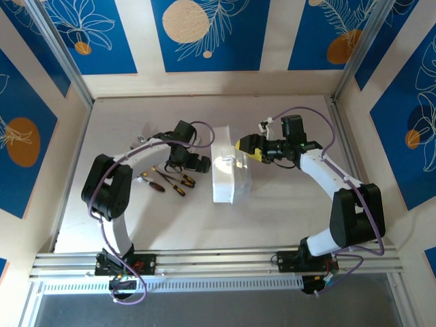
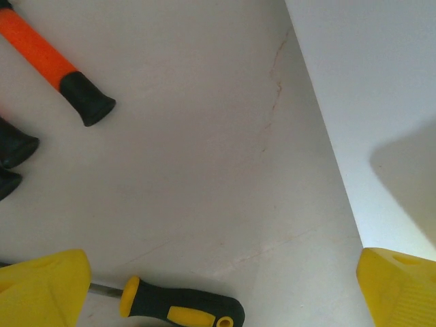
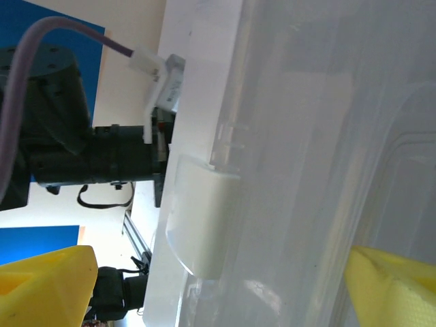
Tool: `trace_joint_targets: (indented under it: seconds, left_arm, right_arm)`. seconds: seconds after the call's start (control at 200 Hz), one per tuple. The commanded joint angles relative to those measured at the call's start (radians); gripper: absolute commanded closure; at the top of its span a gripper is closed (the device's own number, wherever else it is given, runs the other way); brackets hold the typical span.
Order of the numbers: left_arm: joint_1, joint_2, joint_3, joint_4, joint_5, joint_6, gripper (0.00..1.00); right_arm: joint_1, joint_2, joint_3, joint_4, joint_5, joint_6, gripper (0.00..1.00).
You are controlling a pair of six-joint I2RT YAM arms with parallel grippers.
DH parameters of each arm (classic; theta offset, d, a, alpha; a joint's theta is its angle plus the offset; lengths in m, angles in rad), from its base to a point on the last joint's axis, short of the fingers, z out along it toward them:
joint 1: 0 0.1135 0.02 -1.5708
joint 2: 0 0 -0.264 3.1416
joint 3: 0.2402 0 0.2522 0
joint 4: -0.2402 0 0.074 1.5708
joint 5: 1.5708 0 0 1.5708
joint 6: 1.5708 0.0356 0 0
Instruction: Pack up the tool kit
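Observation:
The tool kit's clear plastic case lies mid-table, its lid shut. My right gripper is at the case's upper right edge. In the right wrist view its yellow fingers stand open, one on each side of the case's white latch. My left gripper hovers just left of the case, open and empty, with the case wall to its right. A black-and-yellow screwdriver lies on the table between its fingertips. An orange-handled screwdriver lies farther off.
Several loose tools lie on the table left of the case, under the left arm. Two black handle ends poke in at the left of the left wrist view. Metal frame rails bound the table.

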Motion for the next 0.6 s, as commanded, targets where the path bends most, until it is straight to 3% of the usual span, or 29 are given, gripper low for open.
trace_joint_targets:
  seconds: [0.0,0.595]
  left_arm:
    - [-0.017,0.023,0.024,0.016,0.013,-0.015,0.00]
    - [0.015,-0.066,0.001,-0.107,-0.161,-0.021,0.00]
  right_arm:
    - [0.019,-0.005,0.037,-0.026,-0.032,0.014,0.07]
    - [0.011,-0.035,0.094,-0.184,0.062,-0.063,0.05]
